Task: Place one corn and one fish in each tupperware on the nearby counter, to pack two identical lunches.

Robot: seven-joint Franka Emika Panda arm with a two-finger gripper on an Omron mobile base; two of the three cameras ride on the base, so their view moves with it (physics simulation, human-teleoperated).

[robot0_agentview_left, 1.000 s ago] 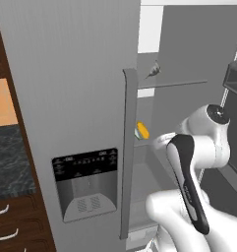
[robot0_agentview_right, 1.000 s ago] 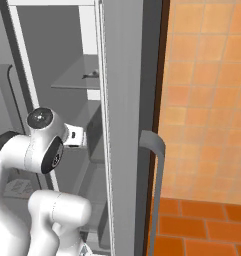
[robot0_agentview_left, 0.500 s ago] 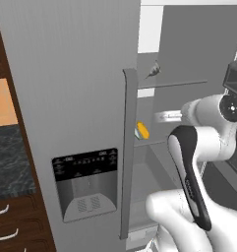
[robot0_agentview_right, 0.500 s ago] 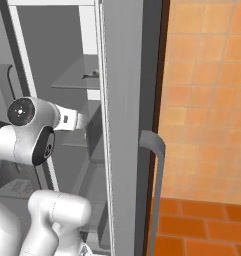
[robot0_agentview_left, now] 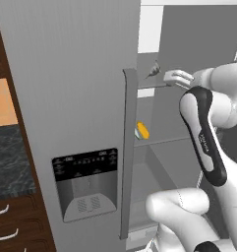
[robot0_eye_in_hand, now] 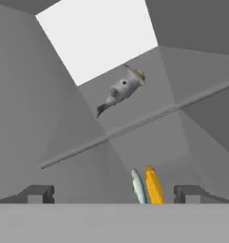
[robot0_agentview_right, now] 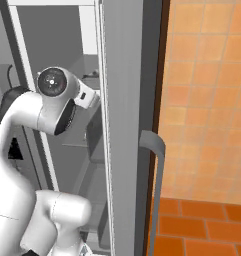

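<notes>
Fridge (robot0_agentview_left: 66,74): tall grey appliance with its door swung aside – the arm reaches into the open compartment, onto the shelves (robot0_agentview_left: 162,140).
Counter (robot0_agentview_left: 4,157): black speckled top left of the fridge in the left base view, above dark wood drawers; no trays can be made out on the part that shows.
Pincer (robot0_eye_in_hand: 113,193): spread wide, nothing between the two dark tips; in the left base view the pincer (robot0_agentview_left: 173,76) sits at the upper shelf, just beside the fish there.
Upper fish (robot0_eye_in_hand: 120,89): grey-blue, lying on the upper shelf, tail toward the front edge. Judged light, stiff enough to lift whole, and likely smooth and slippery – best taken across the thick mid-body, not the thin tail.
Corn (robot0_eye_in_hand: 154,184): yellow-orange ear on the lower shelf, touching or just beside a second fish (robot0_eye_in_hand: 138,186). Judged light, rigid, round in section, so it may roll; a grip across its middle looks safest. With the two lying so close, closing on one alone could nudge the other.
Corn from the base (robot0_agentview_left: 142,130): yellow ear with the pale second fish beside it, near the shelf's front edge.
Writing: the dispenser panel (robot0_agentview_left: 85,160) carries a row of small pale marks, too small to read; no brand name legible anywhere.
</notes>
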